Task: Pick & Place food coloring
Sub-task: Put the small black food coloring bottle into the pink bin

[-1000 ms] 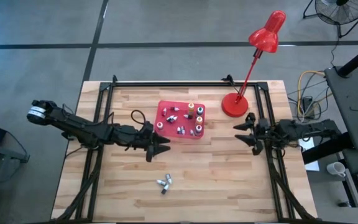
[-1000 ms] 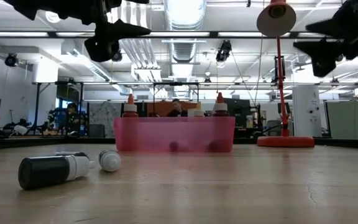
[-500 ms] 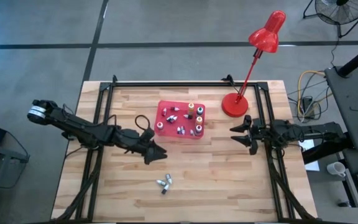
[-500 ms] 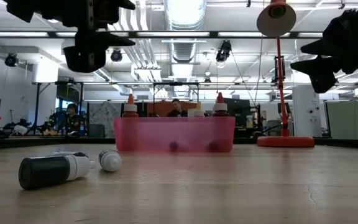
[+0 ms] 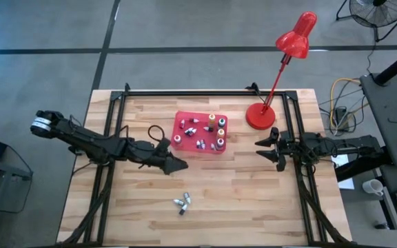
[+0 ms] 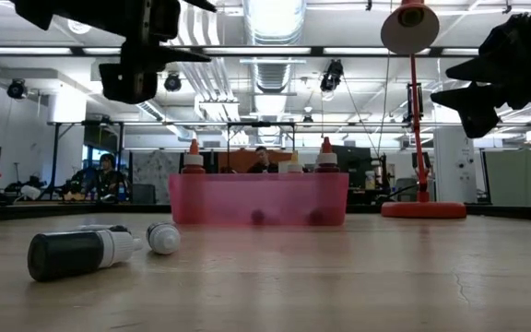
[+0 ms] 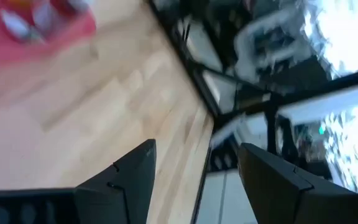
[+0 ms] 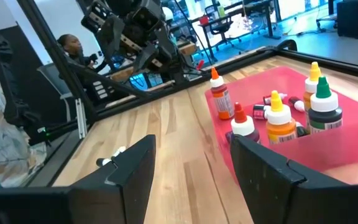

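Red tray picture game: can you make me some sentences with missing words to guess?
The little bottles stand inside a ____ tray.
The loose bottles on the wood lie on their ____.
The lamp is colored ____.
The left gripper holds ____.

Missing words: red; sides; red; nothing

Food coloring bottles, most gathered in a group, three apart.

Squeeze bottles (image 8: 279, 122) with orange, red, yellow and green parts are stood upright at table centre, small vials lying among them. Three small bottles (image 5: 181, 203) are laid on their sides on bare wood nearer the front edge, close together; one dark-bodied, white-necked bottle (image 6: 79, 253) is seen closest.
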### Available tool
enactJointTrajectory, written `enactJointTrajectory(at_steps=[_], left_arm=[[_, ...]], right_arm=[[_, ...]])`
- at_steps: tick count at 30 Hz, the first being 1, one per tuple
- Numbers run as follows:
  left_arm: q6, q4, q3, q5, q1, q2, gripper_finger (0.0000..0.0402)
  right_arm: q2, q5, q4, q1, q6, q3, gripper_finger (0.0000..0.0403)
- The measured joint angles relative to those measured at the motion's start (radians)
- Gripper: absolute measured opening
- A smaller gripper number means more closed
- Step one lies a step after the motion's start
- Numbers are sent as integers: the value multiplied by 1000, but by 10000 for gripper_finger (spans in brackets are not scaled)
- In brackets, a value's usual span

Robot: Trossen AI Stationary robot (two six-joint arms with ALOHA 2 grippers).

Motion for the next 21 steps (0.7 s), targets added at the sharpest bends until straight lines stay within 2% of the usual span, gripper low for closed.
enactJointTrajectory(at_steps=[3, 8, 11, 15, 19, 21], left_arm=[[36, -127, 43, 64, -58, 1, 192], [381, -515, 174, 71, -229, 50, 178], [504, -603, 233, 75, -312, 120, 176], [465, -608, 299, 70, -366, 247, 176], [214, -619, 379, 76, -370, 386, 176], [141, -640, 412, 92, -369, 449, 176]], right_arm=[[0, 0, 0, 0, 0, 0, 201], [0, 0, 0, 0, 0, 0, 201], [0, 0, 0, 0, 0, 0, 201], [1, 0, 0, 0, 0, 0, 201], [1, 0, 0, 0, 0, 1, 201], [1, 0, 0, 0, 0, 1, 201]])
